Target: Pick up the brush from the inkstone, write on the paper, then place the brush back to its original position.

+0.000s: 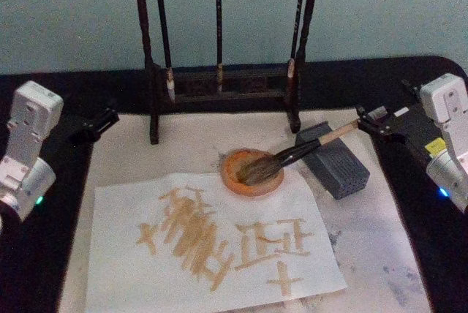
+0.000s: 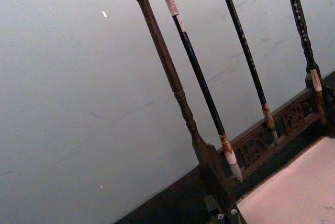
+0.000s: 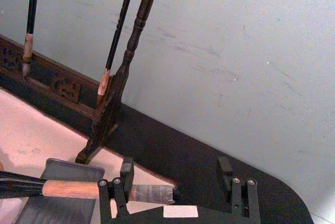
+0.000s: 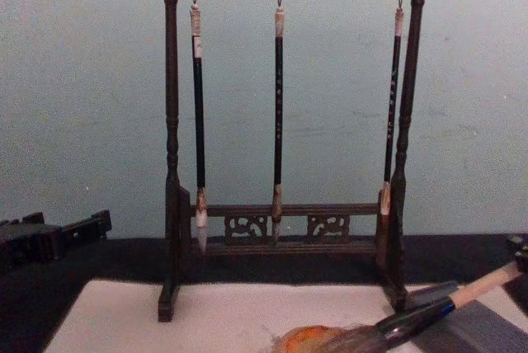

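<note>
Felt mat (image 1: 380, 254) | brush (image 1: 292, 156) on inkstone (image 1: 230, 175) | right end effector (image 1: 369, 124) spread near handle end

Ahead of me a pale blue-green wall (image 1: 73, 13) closes the back, plain and matte, with faint scuffs and scratches across it. Below it my work surface is a black table (image 1: 365, 79) with a rounded far corner, under soft, even, rather dim light.
</note>
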### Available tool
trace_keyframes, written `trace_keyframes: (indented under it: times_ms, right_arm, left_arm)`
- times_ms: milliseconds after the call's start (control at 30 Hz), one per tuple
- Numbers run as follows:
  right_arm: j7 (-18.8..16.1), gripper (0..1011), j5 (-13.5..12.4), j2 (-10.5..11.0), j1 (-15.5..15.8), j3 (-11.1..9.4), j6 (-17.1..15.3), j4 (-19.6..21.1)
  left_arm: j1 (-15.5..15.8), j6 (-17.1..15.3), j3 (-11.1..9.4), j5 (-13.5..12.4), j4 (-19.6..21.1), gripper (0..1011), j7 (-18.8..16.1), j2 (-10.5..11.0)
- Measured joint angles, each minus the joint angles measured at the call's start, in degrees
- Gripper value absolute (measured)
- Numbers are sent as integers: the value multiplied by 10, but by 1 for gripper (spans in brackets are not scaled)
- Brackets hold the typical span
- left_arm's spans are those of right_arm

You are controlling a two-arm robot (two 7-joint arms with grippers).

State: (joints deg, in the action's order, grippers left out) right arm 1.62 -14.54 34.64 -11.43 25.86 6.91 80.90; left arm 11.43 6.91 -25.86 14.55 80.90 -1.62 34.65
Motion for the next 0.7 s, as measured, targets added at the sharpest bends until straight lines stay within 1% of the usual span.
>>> trace_keyframes:
  times_ms: [700]
  right_arm:
    - [0,1008,0,0,0,0,0,0]
  left_arm:
    - [0,0,0,0,0,1002,0,0]
